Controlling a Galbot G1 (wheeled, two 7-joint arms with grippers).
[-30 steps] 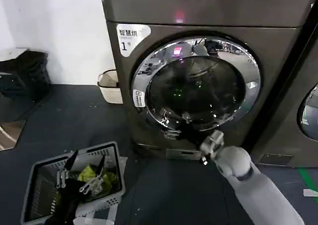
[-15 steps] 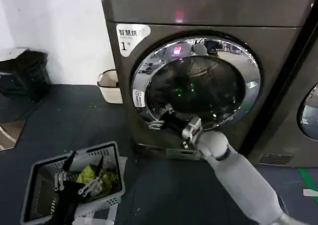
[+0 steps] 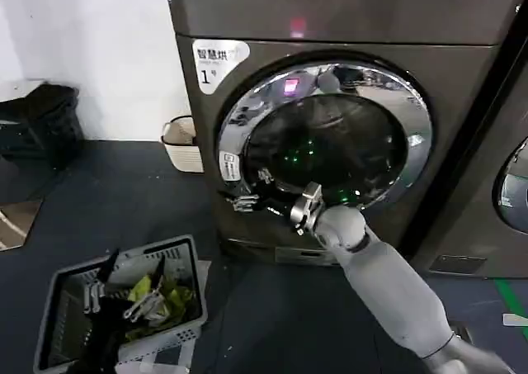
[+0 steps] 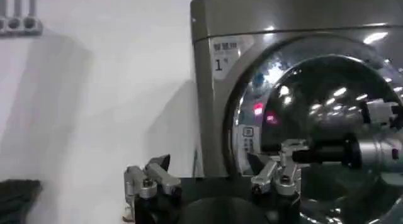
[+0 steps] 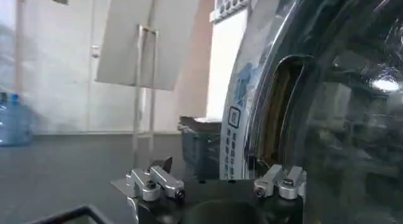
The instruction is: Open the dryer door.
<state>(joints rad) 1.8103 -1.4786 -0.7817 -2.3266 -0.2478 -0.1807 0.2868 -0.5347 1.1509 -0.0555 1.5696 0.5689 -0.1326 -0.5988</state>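
Observation:
The dryer door [image 3: 326, 139] is a round chrome ring around dark glass on the grey machine front, and it looks shut. My right gripper [image 3: 250, 194] is open at the door's lower left rim, just below a small white sticker [image 3: 230, 164]. In the right wrist view the gripper [image 5: 217, 178] has nothing between its fingers, and the chrome rim [image 5: 247, 99] with a dark recess behind it rises close ahead. My left gripper [image 3: 120, 298] hangs open over a grey basket [image 3: 62, 287] on the floor. From the left wrist view, that gripper [image 4: 214, 176] faces the door [image 4: 327, 112].
The basket holds yellow-green cloth [image 3: 165, 295]. A small white bin [image 3: 183, 143] stands against the wall left of the dryer, and a black container [image 3: 41, 122] is farther left. A neighbouring machine [image 3: 513, 184] borders the dryer on the right. Dark floor lies open in front.
My right arm has swung left across the lower part of the door, from below its centre to its lower left rim. The left gripper has barely shifted over the basket.

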